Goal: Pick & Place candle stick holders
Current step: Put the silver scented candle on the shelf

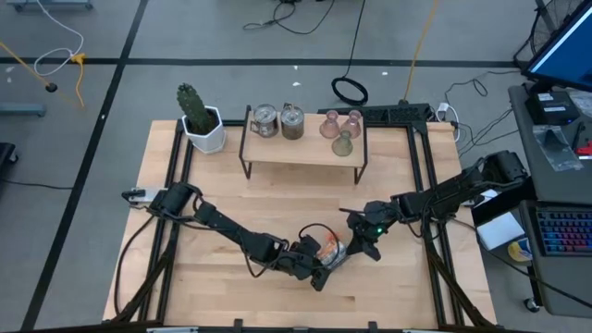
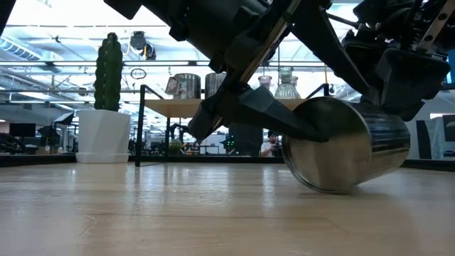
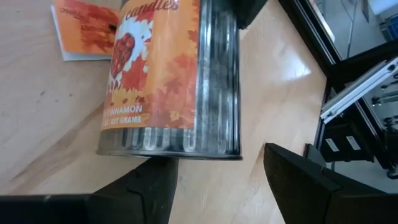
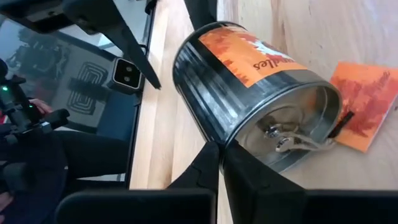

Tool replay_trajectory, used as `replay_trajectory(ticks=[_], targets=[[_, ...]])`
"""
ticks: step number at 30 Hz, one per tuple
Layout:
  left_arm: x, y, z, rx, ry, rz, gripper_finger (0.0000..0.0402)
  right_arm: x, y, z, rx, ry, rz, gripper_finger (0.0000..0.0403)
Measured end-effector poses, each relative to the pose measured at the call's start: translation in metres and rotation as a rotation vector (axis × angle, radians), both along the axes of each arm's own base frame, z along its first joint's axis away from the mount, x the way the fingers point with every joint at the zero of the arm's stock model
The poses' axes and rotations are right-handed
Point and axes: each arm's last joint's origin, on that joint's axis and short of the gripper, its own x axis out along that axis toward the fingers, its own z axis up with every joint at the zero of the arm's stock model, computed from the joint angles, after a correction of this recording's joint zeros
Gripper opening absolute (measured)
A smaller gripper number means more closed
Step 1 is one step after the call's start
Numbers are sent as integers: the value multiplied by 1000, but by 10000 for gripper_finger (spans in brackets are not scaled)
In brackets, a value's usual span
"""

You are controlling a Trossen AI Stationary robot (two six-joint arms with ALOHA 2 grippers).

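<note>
On the far left of the table [image 1: 277,199] stands a white pot [image 1: 205,134] holding a green cactus [image 1: 193,105]. Next along the back is a small dark-framed shelf [image 1: 303,153] carrying five candle stick holders: two silver metal ones [image 1: 278,121] side by side, then two pinkish glass ones [image 1: 339,123] with an olive-green glass one [image 1: 344,141] just in front of them.

The sixth holder, a ribbed silver tin [image 1: 330,250] with an orange autumn-leaf label, lies tipped on its side near the front middle of the table (the low view shows it resting on its edge, its round bottom facing that camera). The right wrist view shows its open mouth and a wick clip inside. Just beside it on the wood lies a small orange card [image 4: 367,106].

The left gripper [image 1: 319,268] reaches in from the left and sits at the tin, its fingers [image 3: 149,186] spread wide, one at each side of the tin's closed end; whether they actually press the metal is hard to judge.

The right gripper [image 1: 363,242] comes in from the right, just beside the tin. Its fingers [image 4: 205,168] are closed together, tips meeting at the tin's rim, seemingly touching it without gripping.
</note>
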Motion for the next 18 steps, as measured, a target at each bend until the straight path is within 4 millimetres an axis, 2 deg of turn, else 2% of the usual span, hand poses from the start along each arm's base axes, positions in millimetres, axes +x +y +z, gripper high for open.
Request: replay_trajectory(ticks=[11,18], targets=[[-1,1,-1,-11,12,13,237,2,0,3,-9,-38,-28,0],[-1,-1,-1,-84,26,-6,237,0,-2,10,-59,-76,-53,0]])
